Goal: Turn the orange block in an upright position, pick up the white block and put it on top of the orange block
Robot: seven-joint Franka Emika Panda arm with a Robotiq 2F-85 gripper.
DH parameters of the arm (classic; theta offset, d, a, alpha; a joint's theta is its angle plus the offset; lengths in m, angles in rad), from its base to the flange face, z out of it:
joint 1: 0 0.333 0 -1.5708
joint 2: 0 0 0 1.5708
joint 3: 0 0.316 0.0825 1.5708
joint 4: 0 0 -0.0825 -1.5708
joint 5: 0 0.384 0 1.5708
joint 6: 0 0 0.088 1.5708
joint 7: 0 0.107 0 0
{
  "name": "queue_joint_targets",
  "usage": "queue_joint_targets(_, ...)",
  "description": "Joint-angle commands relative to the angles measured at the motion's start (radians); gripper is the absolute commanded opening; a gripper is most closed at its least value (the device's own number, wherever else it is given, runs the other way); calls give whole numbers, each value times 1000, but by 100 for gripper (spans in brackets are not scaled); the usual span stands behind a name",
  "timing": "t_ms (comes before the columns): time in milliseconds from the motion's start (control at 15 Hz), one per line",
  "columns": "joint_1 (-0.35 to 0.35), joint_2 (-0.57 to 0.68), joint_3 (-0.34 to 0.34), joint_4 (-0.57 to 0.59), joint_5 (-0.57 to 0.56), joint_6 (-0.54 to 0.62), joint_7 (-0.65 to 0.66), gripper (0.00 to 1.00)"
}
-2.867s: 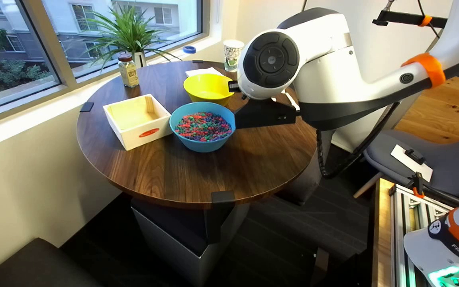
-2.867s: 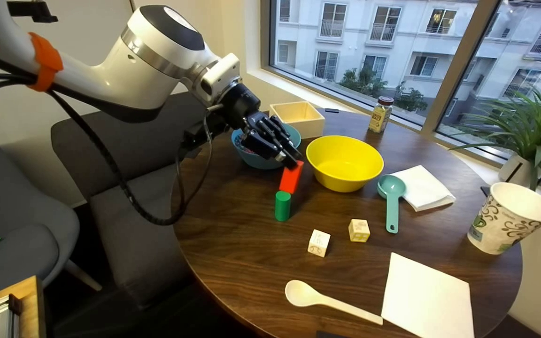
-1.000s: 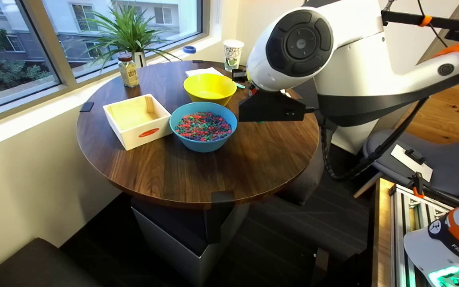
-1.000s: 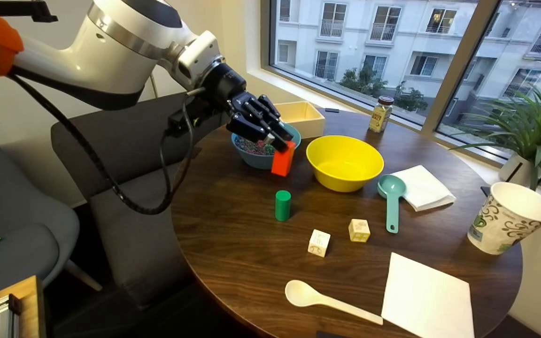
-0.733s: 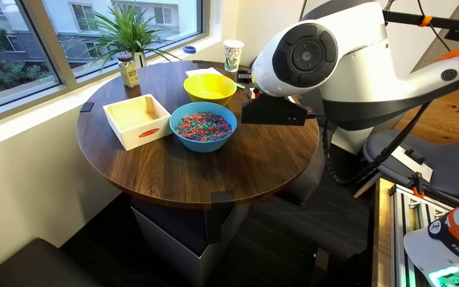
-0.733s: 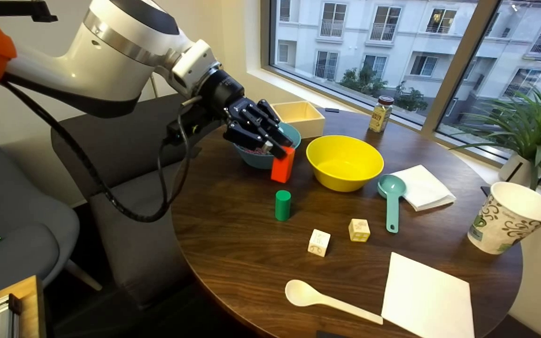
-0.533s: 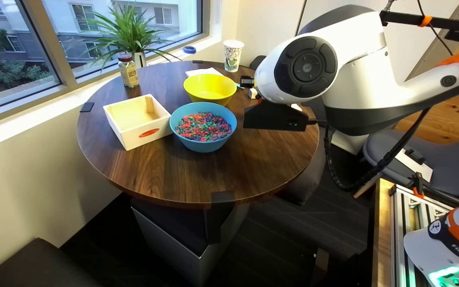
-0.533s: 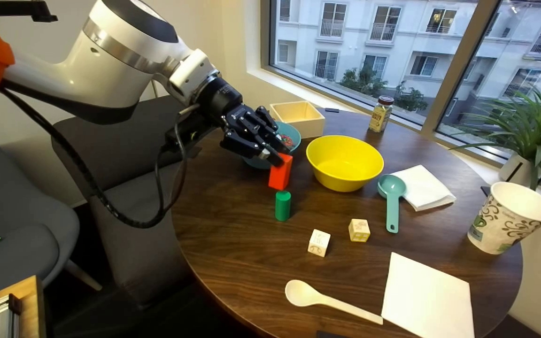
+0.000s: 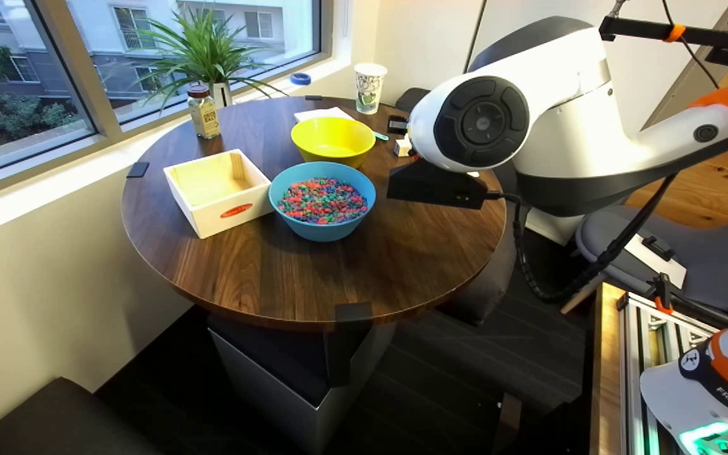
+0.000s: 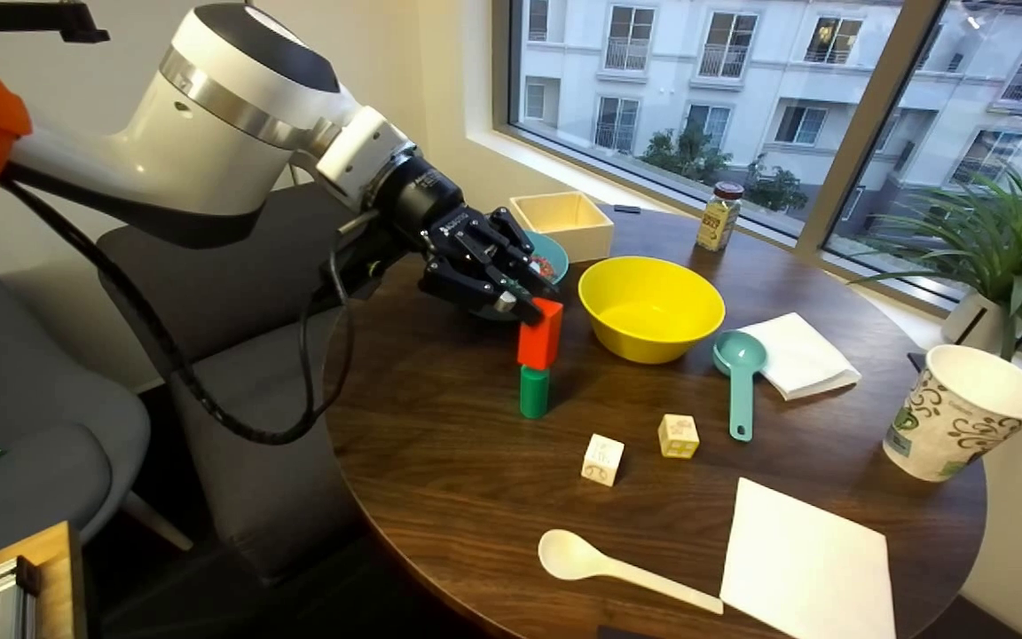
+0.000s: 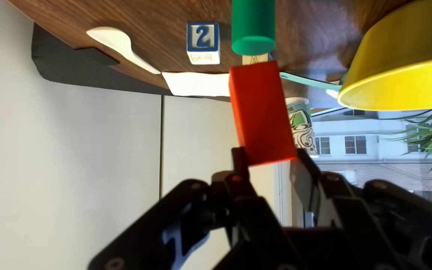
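The orange block (image 10: 539,335) hangs nearly upright from my gripper (image 10: 544,300) in an exterior view. In the wrist view, which stands upside down, the orange block (image 11: 261,112) is pinched at one end between the two fingertips (image 11: 270,155). A green cylinder (image 10: 534,393) stands on the table, in line with the block's lower end, which covers its top edge in the exterior view. The green cylinder (image 11: 253,26) shows a small gap from the block in the wrist view. I see no slim white block in any view.
Two pale letter cubes (image 10: 602,459) (image 10: 679,436) lie near a wooden spoon (image 10: 631,571) and a white square sheet (image 10: 808,568). A yellow bowl (image 10: 653,342), a blue bowl (image 9: 323,232) and a wooden box (image 9: 225,215) stand beside the gripper. A paper cup (image 10: 946,426) is near the table edge.
Over the last second my gripper has lowered the orange block from beside the blue bowl to the green cylinder's line of sight. The block, tilted 2.9 s ago, now hangs nearly upright. The cylinder has not moved.
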Motion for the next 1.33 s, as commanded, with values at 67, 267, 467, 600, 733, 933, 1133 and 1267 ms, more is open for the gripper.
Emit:
queue_joint_targets(67, 1, 5, 9, -14, -32, -7, 68, 9)
queue_joint_targets(267, 3, 13, 13, -15, -21, -8, 90, 9)
queue_joint_targets(467, 3, 19, 14, -15, -21, -10, 111, 9)
queue_joint_targets(600, 3, 21, 13, -18, -21, -15, 119, 9)
queue_joint_targets(733, 3, 22, 13, -18, -22, -15, 131, 9)
queue_joint_targets(933, 3, 26, 14, -18, -17, -15, 141, 9)
queue_joint_targets(1133, 2, 24, 13, -21, -17, -18, 149, 9)
queue_joint_targets(1267, 1, 23, 12, -22, -16, -14, 151, 59)
